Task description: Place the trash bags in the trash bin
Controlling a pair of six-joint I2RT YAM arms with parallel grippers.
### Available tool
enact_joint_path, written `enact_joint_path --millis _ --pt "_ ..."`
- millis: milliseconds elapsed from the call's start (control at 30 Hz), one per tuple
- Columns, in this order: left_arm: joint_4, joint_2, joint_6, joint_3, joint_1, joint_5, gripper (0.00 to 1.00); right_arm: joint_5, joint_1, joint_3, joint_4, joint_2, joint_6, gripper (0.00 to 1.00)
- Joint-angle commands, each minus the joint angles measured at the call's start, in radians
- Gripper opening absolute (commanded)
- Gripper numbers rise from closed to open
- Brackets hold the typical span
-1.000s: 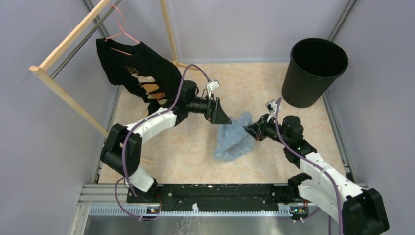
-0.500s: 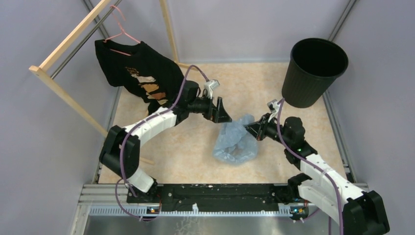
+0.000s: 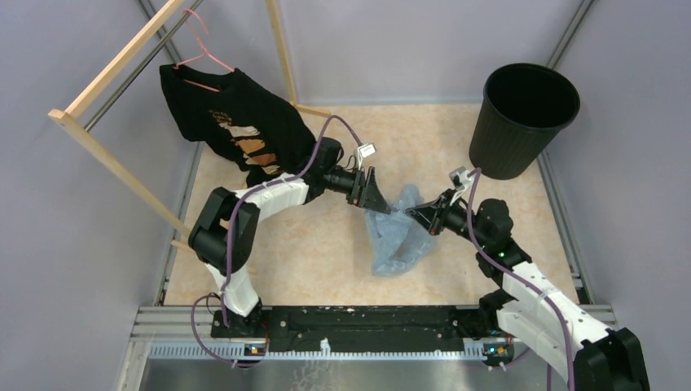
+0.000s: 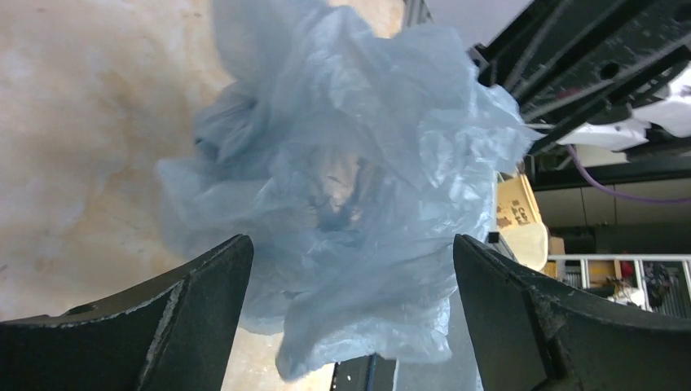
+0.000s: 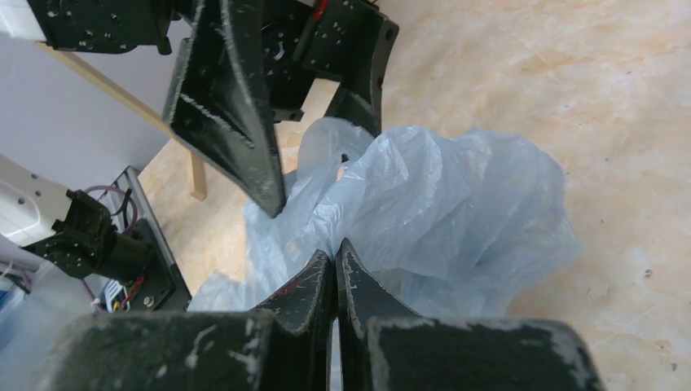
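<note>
The beige marbled surface [image 3: 310, 252] leaves a long way to travel. The round black plastic bin with ribbed tapering sides [image 3: 521, 130] stands at the far right corner, well apart from the work in the middle. The black T-shirt [image 3: 236, 130] on its hanger at the far left is beside the left arm's forearm and wrist, and a wide swing of that arm could snag it. The thin, wrinkly pale-blue translucent plastic bag [image 3: 399, 240] hangs mid-surface between the two arms. Its loose bulk droops toward the surface, though I cannot tell whether its lower end touches. The bag looks about as big as the bin's mouth, so it could drape over the rim or drag against the wall and tip the bin instead of dropping inside. The right gripper [image 3: 411, 214] is clamped on a small fold at the bag's upper edge. So narrow a pinch on slick film may slip out during a lift or a quick swing. The left gripper [image 3: 383, 204] has its jaws spread wide on either side of the bag's upper part and holds nothing. One of its fingertips sits just beside the right gripper's tips, so closing there could strike them, pull the fold free or tear the film.
</note>
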Motion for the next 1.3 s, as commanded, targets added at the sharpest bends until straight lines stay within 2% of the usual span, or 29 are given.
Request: enact_joint_path --millis 0,100,233,433,567,900,1000,1100,1167,1267 --pt "0.124 -0.050 -0.045 -0.001 -0.016 0.135 0.99 0.076 0.008 -0.004 0.021 -0.024 -0.004 0.00" --pt "0.137 -0.053 -0.048 -0.002 -0.027 0.153 0.97 0.136 0.007 -0.002 -0.005 -0.027 0.003 0.00" --pt "0.116 -0.051 -0.034 0.003 -0.037 0.144 0.89 0.208 -0.008 -0.005 -0.016 -0.031 0.048 0.00" --pt "-0.027 -0.042 0.076 0.051 -0.056 0.091 0.92 0.255 -0.021 0.007 -0.017 -0.017 0.122 0.00" --pt "-0.197 -0.043 0.202 0.106 -0.102 -0.004 0.93 0.304 -0.023 0.036 -0.072 0.004 0.153 0.00" --pt "-0.373 -0.085 0.366 0.153 -0.198 -0.322 0.94 0.404 -0.029 0.070 -0.175 -0.009 0.175 0.00" --pt "-0.411 -0.076 0.395 0.170 -0.224 -0.357 0.98 0.422 -0.030 0.074 -0.198 -0.020 0.177 0.00" --pt "-0.423 -0.068 0.404 0.176 -0.239 -0.376 0.99 0.436 -0.033 0.081 -0.213 -0.030 0.178 0.00" --pt "-0.443 -0.058 0.408 0.186 -0.244 -0.403 0.96 0.445 -0.034 0.087 -0.224 -0.038 0.178 0.00" --pt "-0.469 -0.050 0.409 0.202 -0.243 -0.453 0.87 0.460 -0.034 0.092 -0.241 -0.053 0.173 0.00"
